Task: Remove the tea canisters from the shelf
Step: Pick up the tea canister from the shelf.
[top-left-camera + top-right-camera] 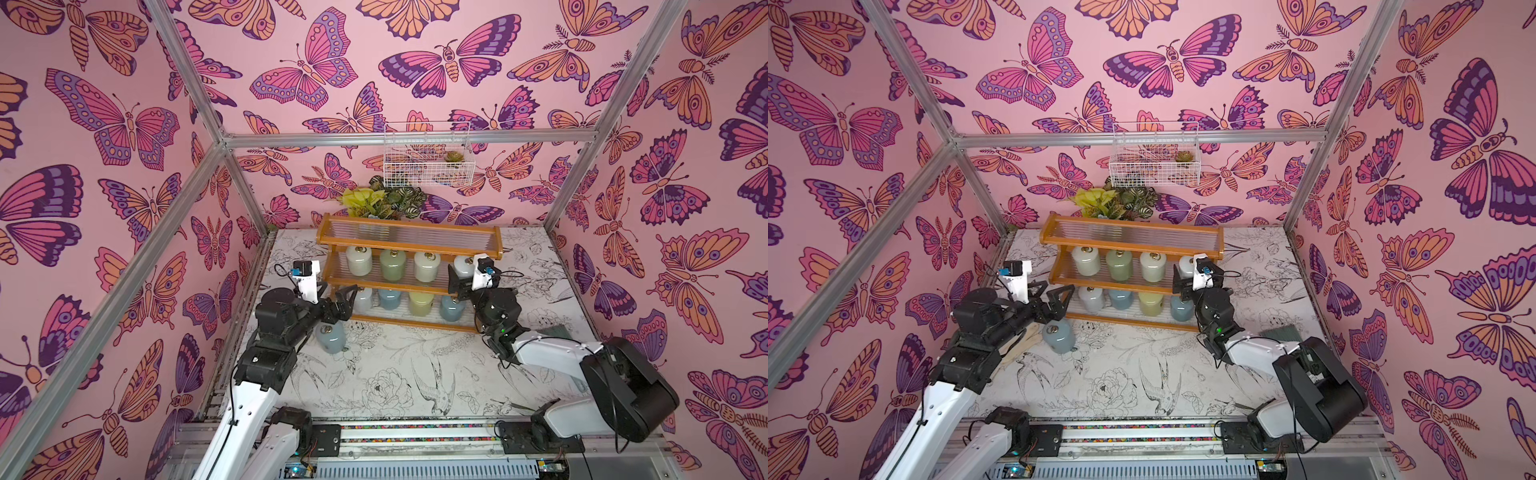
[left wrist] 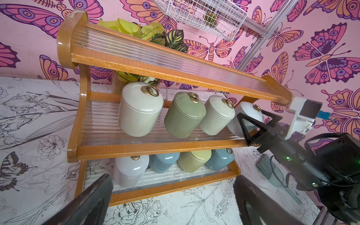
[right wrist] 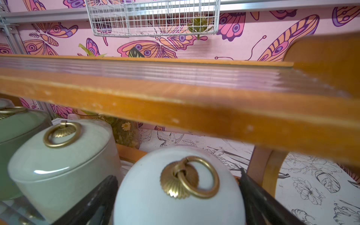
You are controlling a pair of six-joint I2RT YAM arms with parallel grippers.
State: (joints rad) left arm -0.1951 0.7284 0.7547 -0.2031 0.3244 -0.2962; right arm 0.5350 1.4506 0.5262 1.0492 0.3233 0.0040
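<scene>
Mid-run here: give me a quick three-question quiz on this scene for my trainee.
1. True or false: the top tier of the shelf holds no tea canisters.
2. How many canisters stand on the shelf? A six, B eight, C nine.
3. Fill in: the right gripper has its jaws either side of the white canister on the ___ tier.
Key: 1 true; 2 B; 3 middle.

place: robot test booth | evidence: aluminium frame [image 1: 311, 140], butterfly-print walls [image 1: 104, 124], mounting rail [image 1: 415, 434] along front
</scene>
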